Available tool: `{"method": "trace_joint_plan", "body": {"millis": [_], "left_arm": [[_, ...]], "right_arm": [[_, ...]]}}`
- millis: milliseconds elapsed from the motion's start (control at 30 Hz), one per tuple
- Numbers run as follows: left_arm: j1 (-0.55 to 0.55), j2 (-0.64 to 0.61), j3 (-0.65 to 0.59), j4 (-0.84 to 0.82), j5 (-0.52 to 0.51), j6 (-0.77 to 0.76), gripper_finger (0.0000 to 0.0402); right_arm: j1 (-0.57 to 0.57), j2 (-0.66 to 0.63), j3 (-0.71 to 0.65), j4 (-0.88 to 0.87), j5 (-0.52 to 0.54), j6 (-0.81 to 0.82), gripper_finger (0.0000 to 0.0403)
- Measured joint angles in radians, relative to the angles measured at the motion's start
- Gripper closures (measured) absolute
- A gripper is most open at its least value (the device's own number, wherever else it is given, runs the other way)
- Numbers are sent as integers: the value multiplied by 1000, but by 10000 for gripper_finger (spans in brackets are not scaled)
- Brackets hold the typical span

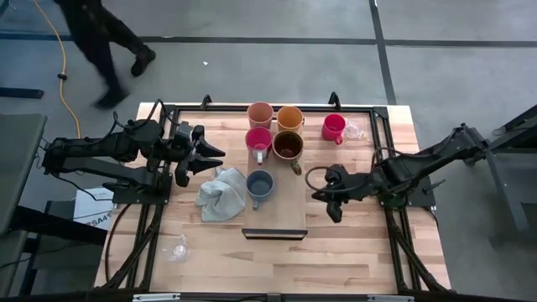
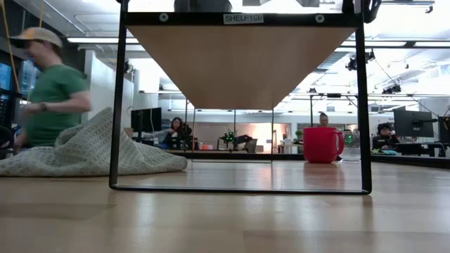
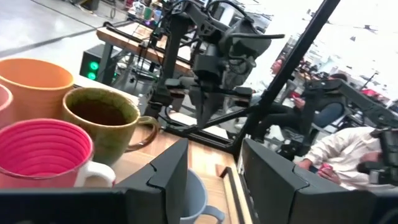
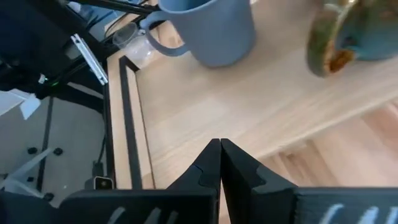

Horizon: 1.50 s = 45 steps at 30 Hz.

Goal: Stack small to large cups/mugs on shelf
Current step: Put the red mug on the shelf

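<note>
The shelf (image 1: 289,201) is a light-wood board raised on a black frame at the table's middle. On it stand a peach cup (image 1: 260,113), an orange cup (image 1: 289,117), a pink mug (image 1: 258,139), a brown mug (image 1: 288,147) and a blue-grey mug (image 1: 259,184). A red mug (image 1: 334,127) stands on the table right of the shelf, next to a clear glass (image 1: 354,132). Another clear glass (image 1: 178,249) lies near the table's left front. My left gripper (image 1: 208,159) is open and empty, left of the shelf. My right gripper (image 1: 323,195) is shut and empty, right of the shelf.
A crumpled grey cloth (image 1: 221,193) lies on the table against the shelf's left side, under my left gripper. The low view shows the shelf's underside (image 2: 242,63) and its black frame legs (image 2: 116,105). A person (image 2: 49,84) walks past beyond the table's far left.
</note>
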Motion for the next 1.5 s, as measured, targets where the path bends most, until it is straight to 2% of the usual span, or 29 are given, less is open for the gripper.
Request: {"method": "trace_joint_plan", "body": {"millis": [400, 633, 967, 1267, 1500], "left_arm": [[0, -12, 0, 0, -5, -12, 261], [0, -15, 0, 0, -26, -13, 261], [0, -16, 0, -2, -35, -13, 261], [0, -15, 0, -2, -54, -18, 261], [0, -15, 0, -4, -67, -13, 261]], "right_arm": [[-154, -27, -1, -220, 2, -25, 403], [-244, -100, -1, -271, 9, -125, 403], [-368, -205, -1, -394, 79, -135, 403], [-542, -231, -1, -410, 195, -68, 402], [-694, -204, -1, -409, 159, 10, 392]]}}
